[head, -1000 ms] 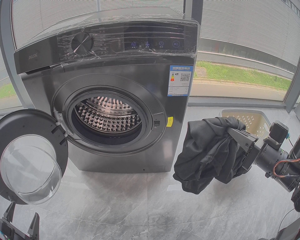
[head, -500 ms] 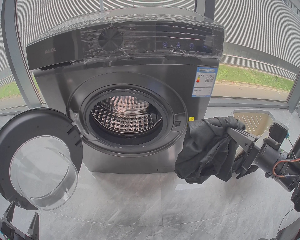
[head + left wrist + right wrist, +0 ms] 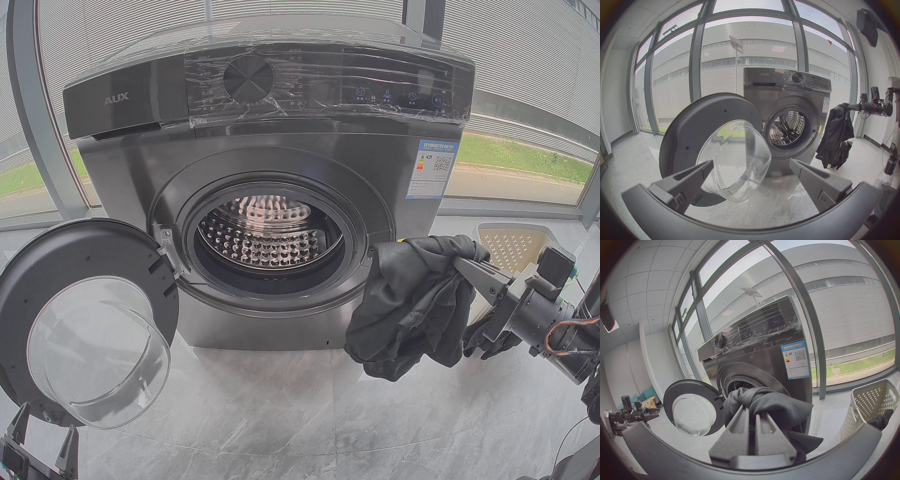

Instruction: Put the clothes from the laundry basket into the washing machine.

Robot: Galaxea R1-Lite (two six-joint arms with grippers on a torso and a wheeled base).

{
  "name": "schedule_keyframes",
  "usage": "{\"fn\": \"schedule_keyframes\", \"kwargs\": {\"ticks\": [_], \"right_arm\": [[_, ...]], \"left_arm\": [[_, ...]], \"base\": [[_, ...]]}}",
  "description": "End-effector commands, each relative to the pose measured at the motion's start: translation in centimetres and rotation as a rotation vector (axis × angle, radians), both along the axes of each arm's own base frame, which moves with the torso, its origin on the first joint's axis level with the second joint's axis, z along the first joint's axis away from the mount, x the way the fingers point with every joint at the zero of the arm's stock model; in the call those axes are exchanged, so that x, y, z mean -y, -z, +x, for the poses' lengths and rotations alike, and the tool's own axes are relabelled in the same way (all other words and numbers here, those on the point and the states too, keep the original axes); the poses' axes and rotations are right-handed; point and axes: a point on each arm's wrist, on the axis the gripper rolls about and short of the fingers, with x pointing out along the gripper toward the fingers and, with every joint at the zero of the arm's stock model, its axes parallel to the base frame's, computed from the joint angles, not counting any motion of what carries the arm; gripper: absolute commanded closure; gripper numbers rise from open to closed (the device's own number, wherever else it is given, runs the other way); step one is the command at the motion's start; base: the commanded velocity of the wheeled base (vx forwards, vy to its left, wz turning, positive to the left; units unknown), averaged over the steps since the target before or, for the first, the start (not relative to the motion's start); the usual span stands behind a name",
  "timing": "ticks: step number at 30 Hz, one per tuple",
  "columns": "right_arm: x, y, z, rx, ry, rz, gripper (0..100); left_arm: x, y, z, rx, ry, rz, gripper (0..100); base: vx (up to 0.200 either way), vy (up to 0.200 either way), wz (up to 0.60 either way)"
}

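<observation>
A: State of the right gripper (image 3: 460, 262)?
B: Fingers nearly closed, a small gap between them. They pinch a dark grey garment (image 3: 409, 300) at its bunched top.
A: Which way does it run?
B: Long axis vertical. The pinched end is up at the fingertips and the loose end hangs straight down toward the floor (image 3: 281, 406). Most of the cloth sits ahead of and below the fingertips.
A: Material?
B: Thin, matte, soft. A fine mesh weave shows in the right wrist view. It's crumpled in deep folds, no clear outline. A darker piece dangles under the gripper, can't tell if it's the same garment.
A: Where's the washing machine (image 3: 262, 150)?
B: Ahead of the gripper, toward the left arm's side. It's a dark grey metal box, a front loader, with wrinkled clear film over the control panel (image 3: 325, 94). Round opening, with a shiny perforated steel drum (image 3: 269, 234) inside. The garment hangs just beside the opening's rim, outside it.
A: And the door (image 3: 75, 294)?
B: Swung open. Round dark frame around a clear bulging bowl. It's well apart from the right gripper and near the left gripper (image 3: 750, 162).
A: Left one's state?
B: Spread wide, holding nothing, well above the floor, facing the door.
A: The laundry basket (image 3: 515, 240)?
B: Near the right gripper, on the side away from the machine, lower down. Pale plastic with perforated walls. Dark cloth shows at its edge.
</observation>
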Motion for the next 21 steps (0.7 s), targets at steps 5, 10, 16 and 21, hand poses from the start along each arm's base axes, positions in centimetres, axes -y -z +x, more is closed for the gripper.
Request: {"fn": "schedule_keyframes", "kwargs": {"ticks": [5, 10, 16, 21], "right_arm": [[-0.05, 0.03, -0.01, -0.002, -0.003, 0.000, 100], [-0.10, 0.10, 0.05, -0.009, -0.006, -0.001, 100], [-0.22, 0.18, 0.49, -0.019, -0.002, -0.002, 100], [-0.12, -0.47, 0.86, -0.007, -0.017, 0.020, 100]], "left_arm": [[0.00, 0.48, 0.01, -0.001, -0.001, 0.001, 0], [0.00, 0.48, 0.00, 0.000, -0.001, 0.000, 0], [0.00, 0.48, 0.01, -0.001, -0.001, 0.001, 0], [0.00, 0.48, 0.01, -0.001, -0.001, 0.004, 0]], "base": [[0.000, 0.000, 0.00], [0.000, 0.000, 0.00], [0.000, 0.000, 0.00], [0.000, 0.000, 0.00]]}}
